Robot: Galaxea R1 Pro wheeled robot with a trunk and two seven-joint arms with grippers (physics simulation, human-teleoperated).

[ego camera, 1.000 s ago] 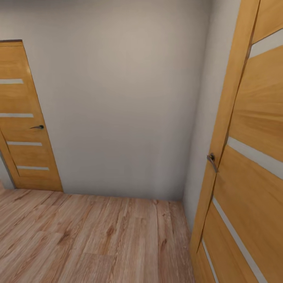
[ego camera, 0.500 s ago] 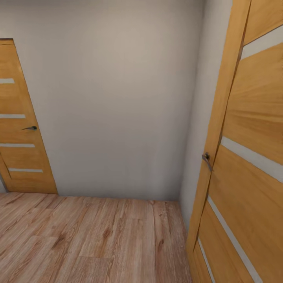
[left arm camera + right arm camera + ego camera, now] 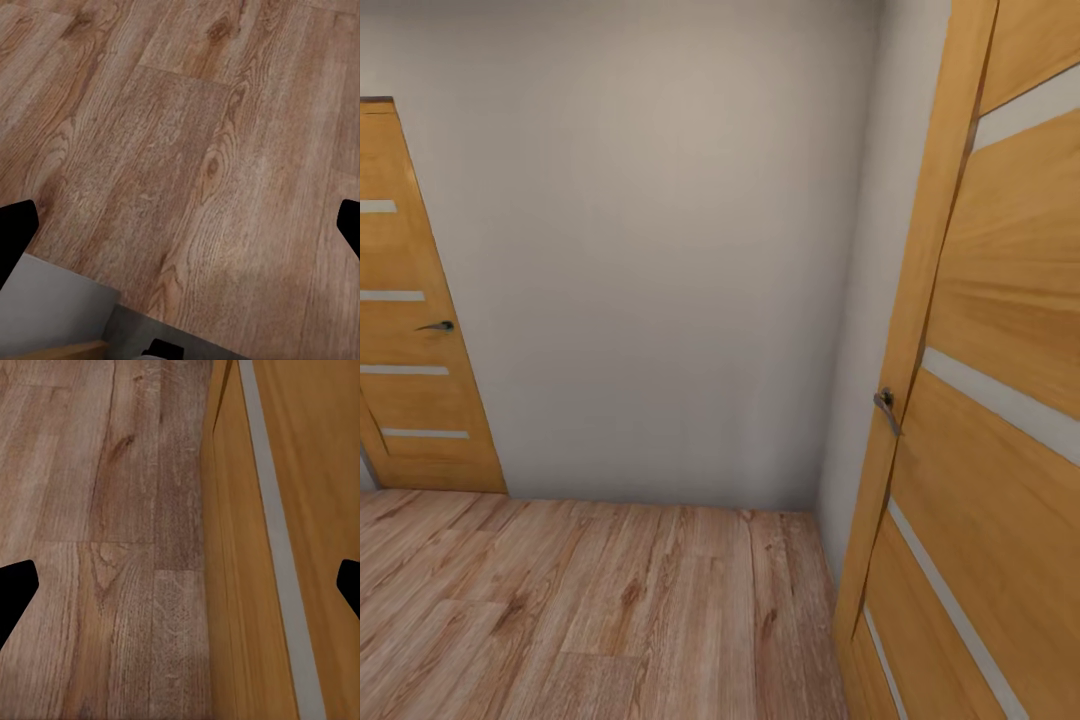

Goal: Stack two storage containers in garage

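Note:
The two storage containers are out of view, and so is the garage. I face a corner of a room with a light wood-plank floor (image 3: 610,610) and a pale grey wall (image 3: 660,260). In the left wrist view my left gripper (image 3: 181,229) is open over bare planks, its black fingertips (image 3: 15,236) at the picture's edges. My right gripper (image 3: 181,585) is open too, with nothing between its fingers, hanging over the planks close beside a wooden door (image 3: 300,510).
An orange wooden door (image 3: 990,400) with pale stripes and a metal handle (image 3: 885,408) stands very near on the right. A second, similar door (image 3: 410,330) is shut in the far wall on the left. The wall ahead meets the floor about two-thirds of the way down the picture.
From a second ago to half a second ago the whole picture shifted slightly left, so the camera moved. Nothing has changed since.

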